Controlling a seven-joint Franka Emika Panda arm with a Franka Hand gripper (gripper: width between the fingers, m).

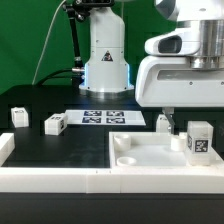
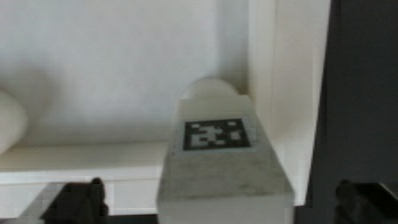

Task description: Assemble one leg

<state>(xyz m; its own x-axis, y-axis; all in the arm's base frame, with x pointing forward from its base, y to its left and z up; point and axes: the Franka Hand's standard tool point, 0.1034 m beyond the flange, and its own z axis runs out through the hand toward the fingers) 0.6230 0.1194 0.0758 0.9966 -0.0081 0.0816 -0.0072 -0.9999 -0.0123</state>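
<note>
A white leg (image 1: pixel 198 140) with a black-and-white tag stands upright on the large flat white square piece (image 1: pixel 150 160), near the exterior view's right edge. My gripper (image 1: pixel 188 116) hangs just above it. In the wrist view the same leg (image 2: pixel 221 150) lies in the middle between my two dark fingertips (image 2: pixel 79 200), with a gap showing on each side. The gripper (image 2: pixel 222 208) is open and holds nothing. Three more legs lie on the black table: one (image 1: pixel 18 116) at the left, one (image 1: pixel 55 123) beside it, and one (image 1: pixel 164 122) behind the square piece.
The marker board (image 1: pixel 102 118) lies flat in front of the robot base (image 1: pixel 105 65). White border rails (image 1: pixel 50 178) run along the front left. The square piece has round corner sockets (image 1: pixel 122 142); its raised rim (image 2: pixel 285 60) borders black table in the wrist view.
</note>
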